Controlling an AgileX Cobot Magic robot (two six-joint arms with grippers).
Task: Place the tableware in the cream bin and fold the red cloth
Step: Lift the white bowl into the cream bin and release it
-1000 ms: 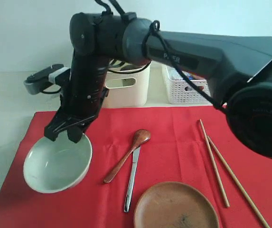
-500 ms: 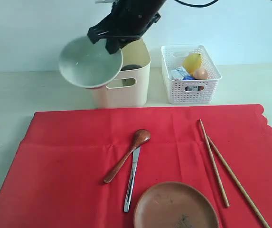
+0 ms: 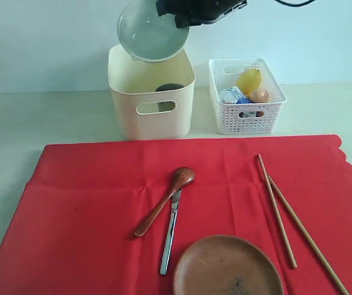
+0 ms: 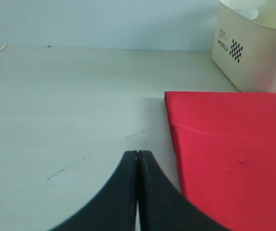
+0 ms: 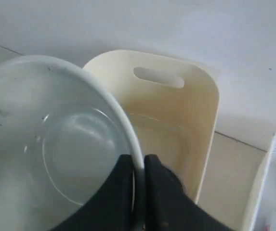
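Note:
My right gripper is shut on the rim of the pale green-white bowl, which hangs tilted above the cream bin. Something dark lies inside the bin. On the red cloth lie the wooden spoon, the table knife, the round brown plate and the pair of chopsticks. In the left wrist view my left gripper is shut and empty over the bare table, beside the cloth's corner.
A white lattice basket holding a lemon, an egg and a packet stands right of the bin. The pale tabletop surrounds the cloth, with a wall behind.
The right arm has carried the bowl up from the cloth's left side and rightward, to a spot above the cream bin. The rest lies as before.

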